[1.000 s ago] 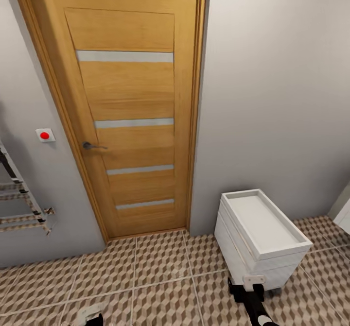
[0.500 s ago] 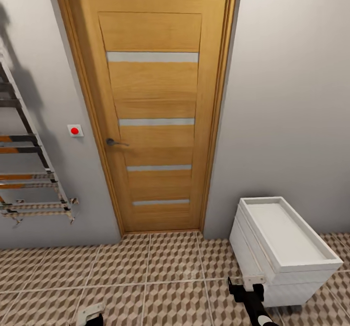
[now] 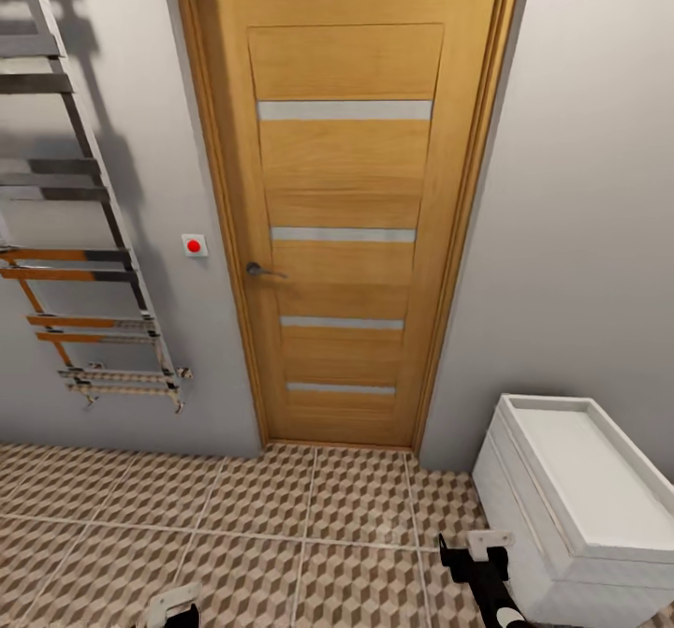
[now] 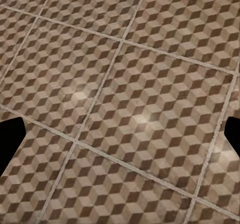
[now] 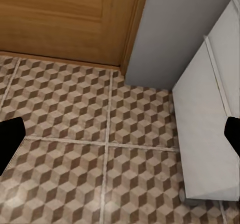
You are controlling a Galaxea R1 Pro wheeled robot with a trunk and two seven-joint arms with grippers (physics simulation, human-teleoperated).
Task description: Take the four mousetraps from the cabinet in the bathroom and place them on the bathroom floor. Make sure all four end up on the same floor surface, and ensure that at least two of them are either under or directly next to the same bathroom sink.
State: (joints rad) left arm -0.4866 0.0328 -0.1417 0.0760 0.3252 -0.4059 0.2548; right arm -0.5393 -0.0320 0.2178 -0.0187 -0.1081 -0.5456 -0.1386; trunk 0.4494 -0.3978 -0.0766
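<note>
Facing a wooden door (image 3: pixel 342 226) with the white box (image 3: pixel 576 506) nearer our right gripper (image 3: pixel 476 553), we see both grippers spread open, holding nothing.

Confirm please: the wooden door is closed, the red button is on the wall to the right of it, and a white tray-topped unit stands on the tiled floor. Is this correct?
One detail is wrong. In the head view the red button is left of the wooden door, beside its handle, not right. The door is closed, and the white tray-topped unit stands on the tiled floor.

Even, soft rendered light; the towel rack (image 3: pixel 89 263) throws grey wall shadows, floor tiles (image 4: pixel 120 98) faintly glossy.
</note>
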